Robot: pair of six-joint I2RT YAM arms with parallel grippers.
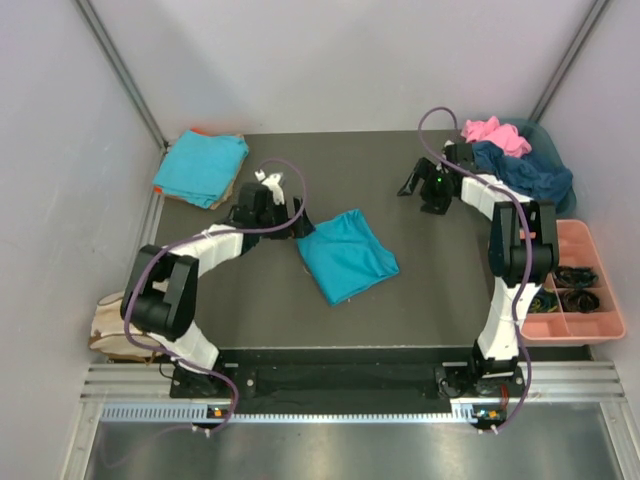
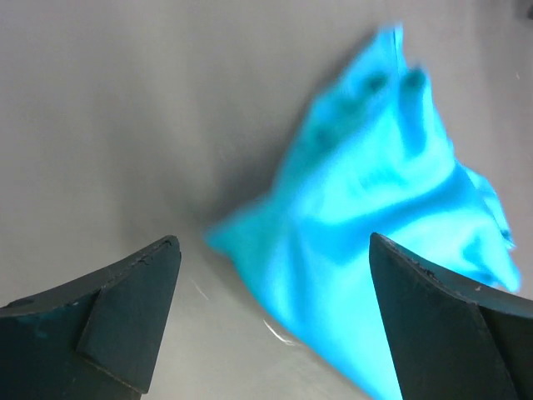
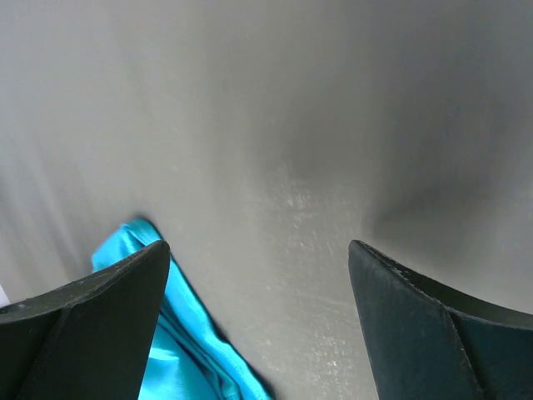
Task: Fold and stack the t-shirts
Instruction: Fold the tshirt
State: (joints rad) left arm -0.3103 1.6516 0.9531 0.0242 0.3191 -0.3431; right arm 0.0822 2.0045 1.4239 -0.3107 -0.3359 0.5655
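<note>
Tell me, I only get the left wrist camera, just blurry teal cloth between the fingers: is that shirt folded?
Observer: Yes. From above, the teal shirt lies folded in a rough square mid-way across the table, beside the open left gripper.
Operator: Is anything stacked?
Observer: Another folded teal shirt lies at the far left corner, apart from this one.
Operator: What's left to fold?
Observer: A heap of pink and navy shirts at the far right, with the right gripper open near it, holding nothing.

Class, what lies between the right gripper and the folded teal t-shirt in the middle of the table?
Nothing: in the top view, only bare table separates the right gripper from the folded teal t-shirt.
</note>
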